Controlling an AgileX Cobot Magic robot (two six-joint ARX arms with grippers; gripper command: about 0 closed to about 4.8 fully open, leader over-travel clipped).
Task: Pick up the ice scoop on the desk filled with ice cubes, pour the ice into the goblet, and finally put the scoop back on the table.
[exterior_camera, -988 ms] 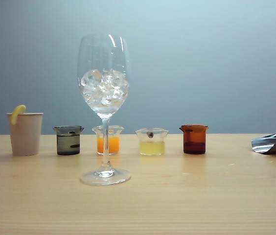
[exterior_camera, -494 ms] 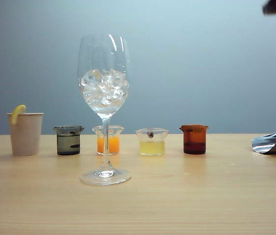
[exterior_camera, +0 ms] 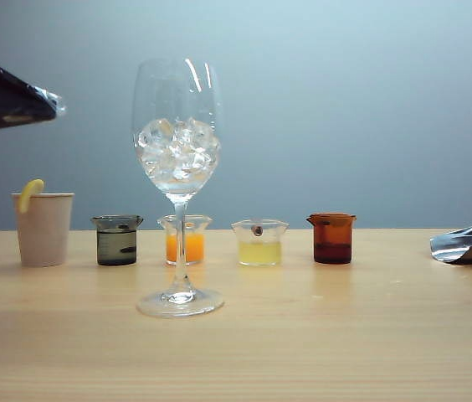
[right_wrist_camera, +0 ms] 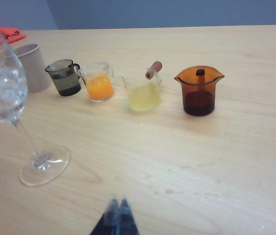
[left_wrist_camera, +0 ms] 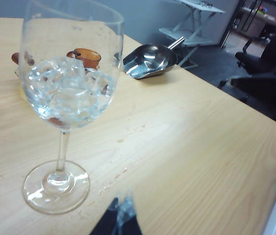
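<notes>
Both hands are raised clear: left hand (left_wrist_camera: 120,221) and right hand (right_wrist_camera: 116,218) pinched shut, empty; ice scoop (exterior_camera: 470,244) rests on the counter (exterior_camera: 320,335) at far right, nearer the right arm, goblet (exterior_camera: 177,184) already iced.

Goblet (exterior_camera: 177,167) clear; ice cubes (exterior_camera: 177,151) whitish; ice scoop (left_wrist_camera: 150,59) shiny steel; table (exterior_camera: 320,335) pale tan wood-grain.
</notes>
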